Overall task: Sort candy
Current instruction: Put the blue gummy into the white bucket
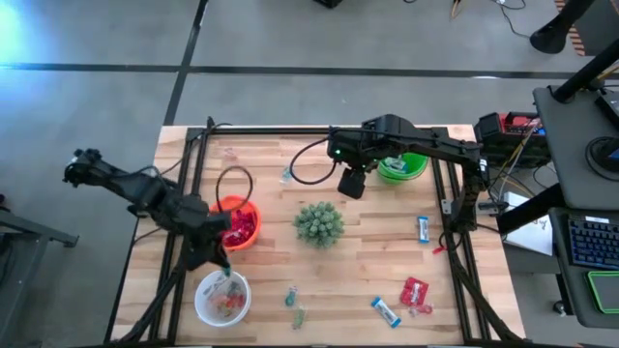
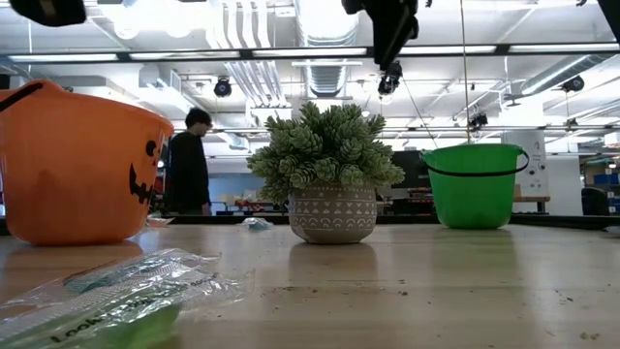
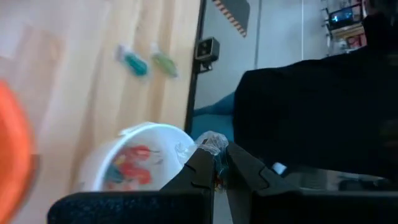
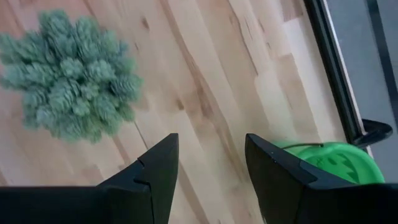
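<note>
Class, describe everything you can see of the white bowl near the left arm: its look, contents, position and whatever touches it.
The white bowl is round, plain and smooth, perhaps plastic or ceramic. It stands upright on the wooden table near the front left corner, in front of the orange pumpkin bucket and apart from it. Inside lie red and orange wrapped candies. The left gripper hangs over its rim, pinching a clear-wrapped candy above the bowl. Whether anything touches the rim cannot be told.

Left gripper (image 3: 219,171) pinched nearly closed, right gripper (image 4: 208,163) partly open, both raised.
</note>
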`<control>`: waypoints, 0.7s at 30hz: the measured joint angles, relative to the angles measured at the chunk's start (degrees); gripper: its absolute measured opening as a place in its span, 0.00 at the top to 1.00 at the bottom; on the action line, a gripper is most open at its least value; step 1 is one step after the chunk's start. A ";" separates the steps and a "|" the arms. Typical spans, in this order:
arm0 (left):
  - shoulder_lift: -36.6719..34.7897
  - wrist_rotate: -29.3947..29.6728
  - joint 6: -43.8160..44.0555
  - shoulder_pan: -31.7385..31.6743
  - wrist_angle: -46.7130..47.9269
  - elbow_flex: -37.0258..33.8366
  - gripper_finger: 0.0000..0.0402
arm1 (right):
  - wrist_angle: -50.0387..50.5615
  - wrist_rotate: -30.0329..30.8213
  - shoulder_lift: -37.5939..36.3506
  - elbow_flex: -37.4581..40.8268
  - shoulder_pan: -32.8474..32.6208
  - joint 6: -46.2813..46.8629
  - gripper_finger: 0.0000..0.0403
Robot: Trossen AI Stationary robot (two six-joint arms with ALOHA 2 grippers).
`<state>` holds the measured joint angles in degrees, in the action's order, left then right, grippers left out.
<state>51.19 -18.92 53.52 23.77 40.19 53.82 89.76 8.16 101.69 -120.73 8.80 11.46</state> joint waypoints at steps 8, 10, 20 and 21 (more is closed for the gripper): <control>1.43 0.56 12.37 11.98 0.94 -2.27 1.00 | 0.26 -0.83 -0.77 0.02 -0.01 -0.14 0.57; 1.36 2.61 15.26 14.28 0.79 -1.90 1.00 | 0.26 -1.07 -1.38 0.02 -0.02 -0.10 0.57; 4.43 4.47 18.49 17.31 -1.20 0.89 0.96 | 0.28 -1.07 -3.74 0.02 -0.02 1.87 0.57; 4.76 4.47 18.57 17.31 -1.15 1.30 0.95 | 0.28 -1.07 -3.78 0.02 -0.02 1.97 0.57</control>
<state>55.95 -14.46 72.09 41.08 39.04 55.11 90.04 7.09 97.91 -120.70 8.78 13.43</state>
